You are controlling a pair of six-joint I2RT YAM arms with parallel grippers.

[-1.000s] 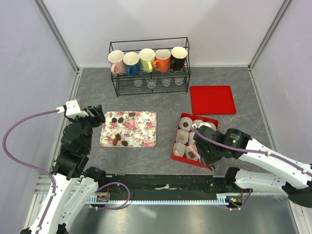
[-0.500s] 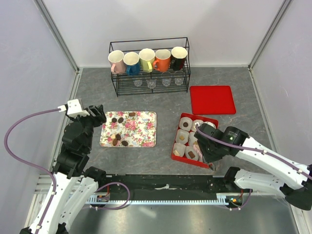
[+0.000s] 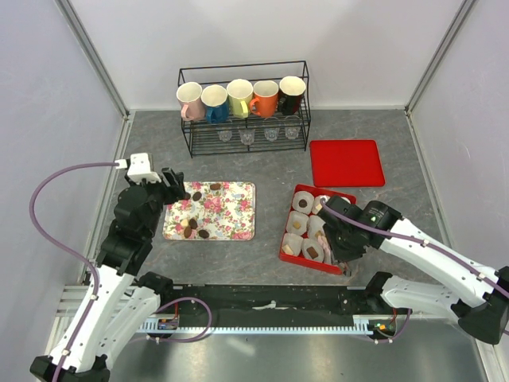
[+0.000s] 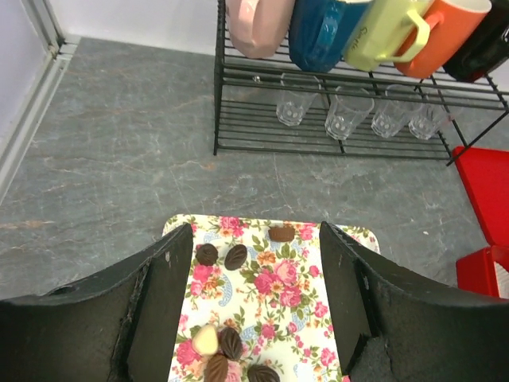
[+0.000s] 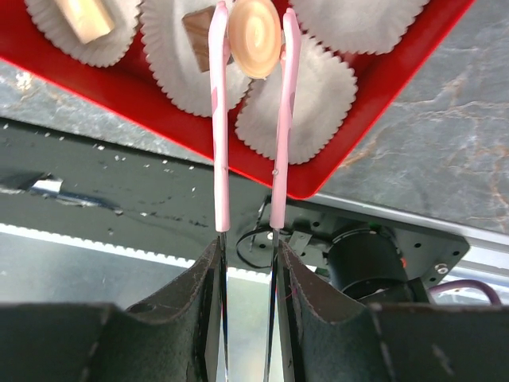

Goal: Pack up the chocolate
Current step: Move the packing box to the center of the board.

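The right gripper (image 5: 248, 259) is clamped on a pair of pink tongs (image 5: 219, 135), and the tongs' tips pinch a round tan chocolate (image 5: 254, 28). That piece hangs over the near corner of the red box (image 5: 310, 179), above an empty paper cup (image 5: 306, 95). I cannot tell whether it touches the paper.

Two neighbouring cups along the box's near edge already hold a sweet each: a pale block (image 5: 83, 16) and a brown square (image 5: 195, 48). The overhead view suggests at least one more filled cup. Some cups toward the box's far edge look filled.

The left gripper (image 4: 254, 239) has its jaws wide apart with nothing between them. It hovers over the far left corner of the floral tray (image 4: 290, 306). About seven loose chocolates (image 4: 236, 256) lie on the tray. Three sit near its far edge and a cluster sits near its left near corner, one of them cream.

Packing looks less than half done. A few pieces are in, one is about to be set down, and the tray's pieces are all left to move. A flat red lid (image 3: 346, 163) lies on the table beyond the box's far edge, close to it, so closing the box also seems to remain.
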